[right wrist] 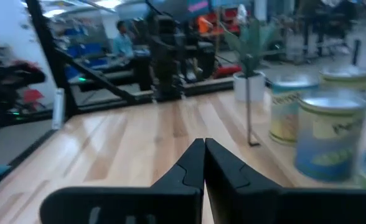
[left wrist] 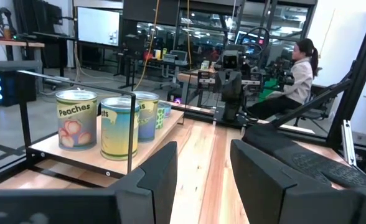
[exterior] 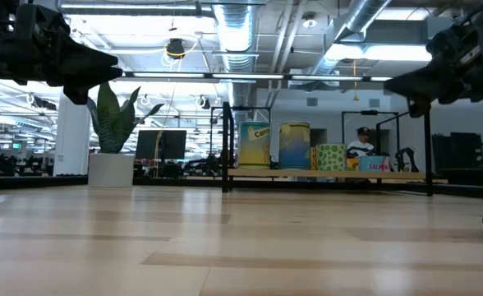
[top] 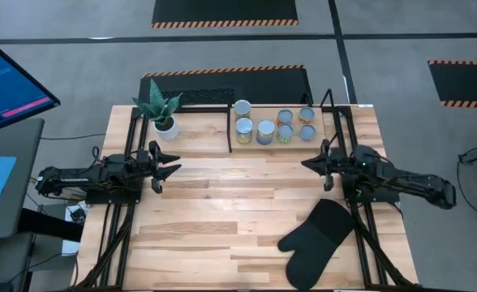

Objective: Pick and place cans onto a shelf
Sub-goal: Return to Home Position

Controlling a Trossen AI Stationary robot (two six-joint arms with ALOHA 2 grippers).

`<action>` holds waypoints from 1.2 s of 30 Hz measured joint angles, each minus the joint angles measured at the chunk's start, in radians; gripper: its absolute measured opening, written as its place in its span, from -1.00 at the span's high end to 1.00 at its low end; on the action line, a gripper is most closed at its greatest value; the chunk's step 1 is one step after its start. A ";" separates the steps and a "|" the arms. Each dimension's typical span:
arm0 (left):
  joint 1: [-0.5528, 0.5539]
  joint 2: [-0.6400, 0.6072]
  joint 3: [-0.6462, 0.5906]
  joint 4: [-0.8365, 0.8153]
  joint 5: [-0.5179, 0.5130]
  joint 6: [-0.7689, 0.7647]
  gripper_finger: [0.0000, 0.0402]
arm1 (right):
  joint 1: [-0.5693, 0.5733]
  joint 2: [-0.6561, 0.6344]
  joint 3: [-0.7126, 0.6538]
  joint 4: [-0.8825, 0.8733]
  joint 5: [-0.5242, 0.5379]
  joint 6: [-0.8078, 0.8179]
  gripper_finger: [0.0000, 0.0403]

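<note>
High view: the left gripper (top: 172, 165) hangs over the table's (top: 222, 211) left side, its fingers spread with nothing between them. The left wrist view shows the same wide gap. The right gripper (top: 310, 163) hangs opposite, facing it, its fingers pressed together and holding nothing. Seven cans (top: 265, 130), a peaches can (left wrist: 76, 118) among them, stand upright on the shelf (top: 329, 122). The shelf lies between the two grippers and farther back than both, apart from either. A potted plant (top: 165, 122) stands near, behind the left gripper. A black oven mitt (top: 315, 243) lies in front of the right gripper.
</note>
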 joint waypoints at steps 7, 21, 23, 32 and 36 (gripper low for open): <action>0.000 0.000 0.000 0.000 0.000 -0.001 0.31 | 0.125 -0.044 0.000 -0.004 0.004 0.000 0.83; 0.000 0.000 0.000 0.001 -0.001 -0.001 0.31 | 0.221 -0.083 0.000 -0.006 0.005 0.000 0.83; 0.000 0.000 0.000 0.001 -0.001 -0.001 0.31 | 0.218 -0.083 0.000 -0.006 0.005 0.000 0.83; 0.000 0.001 0.000 0.000 -0.001 0.003 0.31 | 0.216 -0.083 0.000 -0.006 0.005 0.000 0.83; 0.000 0.003 0.000 0.000 -0.001 -0.002 0.31 | 0.216 -0.083 0.000 -0.006 0.005 0.000 0.83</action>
